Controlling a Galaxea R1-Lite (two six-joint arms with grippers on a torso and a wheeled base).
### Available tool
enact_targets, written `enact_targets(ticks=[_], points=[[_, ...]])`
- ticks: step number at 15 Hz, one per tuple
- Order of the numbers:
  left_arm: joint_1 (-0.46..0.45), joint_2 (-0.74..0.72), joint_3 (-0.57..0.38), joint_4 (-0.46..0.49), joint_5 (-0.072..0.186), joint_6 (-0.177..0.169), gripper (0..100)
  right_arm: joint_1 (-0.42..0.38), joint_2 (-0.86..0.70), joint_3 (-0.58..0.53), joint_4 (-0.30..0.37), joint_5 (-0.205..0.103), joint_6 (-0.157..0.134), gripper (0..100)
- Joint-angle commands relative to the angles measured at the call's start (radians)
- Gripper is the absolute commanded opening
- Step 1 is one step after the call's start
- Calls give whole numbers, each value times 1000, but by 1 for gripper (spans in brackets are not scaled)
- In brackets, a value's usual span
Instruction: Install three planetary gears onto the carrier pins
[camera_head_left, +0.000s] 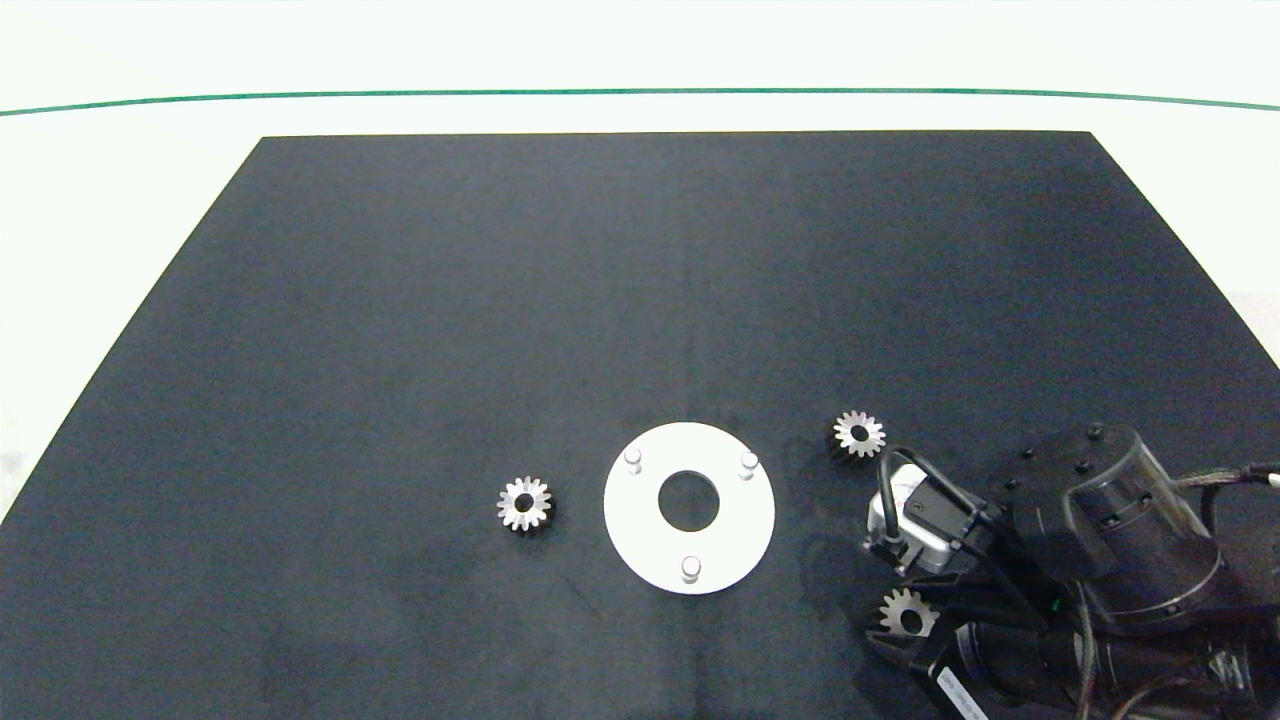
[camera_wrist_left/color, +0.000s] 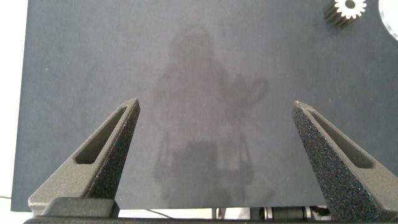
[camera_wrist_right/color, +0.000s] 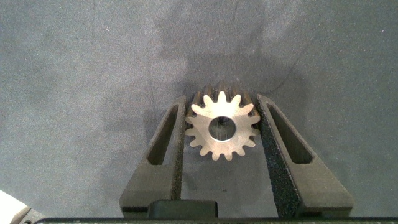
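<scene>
The white carrier disc (camera_head_left: 628, 535) lies on the dark mat, its three carrier pins (camera_head_left: 632, 458) (camera_head_left: 748, 462) (camera_head_left: 690, 568) standing bare. One planetary gear (camera_head_left: 524, 503) lies flat left of the disc, and it also shows in the left wrist view (camera_wrist_left/color: 348, 9). A second gear (camera_head_left: 858, 433) lies right of the disc. The third gear (camera_wrist_right/color: 222, 127) (camera_head_left: 908, 612) sits on the mat near the front right, between the fingers of my right gripper (camera_wrist_right/color: 222, 134), which press against its teeth on both sides. My left gripper (camera_wrist_left/color: 214, 112) hangs open over bare mat, out of the head view.
The black mat (camera_head_left: 400, 300) covers most of the white table. The right arm (camera_head_left: 1100, 540) and its cables fill the front right corner. An edge of the white disc (camera_wrist_left/color: 392, 18) shows in the left wrist view.
</scene>
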Motion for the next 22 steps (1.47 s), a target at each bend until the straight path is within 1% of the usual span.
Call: enact_targets(ticks=[1, 4, 6, 10, 13, 18, 21, 22], points=[[1, 3, -2, 2, 1, 0, 100, -1, -4, 1, 1, -1, 0, 3], [-1, 3, -2, 2, -1, 0, 100, 0, -10, -1, 1, -1, 2, 0], [1, 1, -2, 2, -1, 0, 100, 0, -19, -4, 3, -1, 12, 0], [1, 1, -2, 2, -1, 0, 100, 6, -54, -4, 3, 2, 17, 0], [1, -2, -1, 4, -1, 0, 100, 10, -85, -24, 3, 2, 20, 0], [1, -3, -1, 4, -1, 0, 100, 71, -102, -65, -2, 4, 22, 0], [2, -3, -1, 4, -1, 0, 100, 109, -90, -121, 4, 2, 17, 0], [5, -8, -1, 5, -1, 0, 100, 134, -65, -156, 6, 0, 14, 0]])
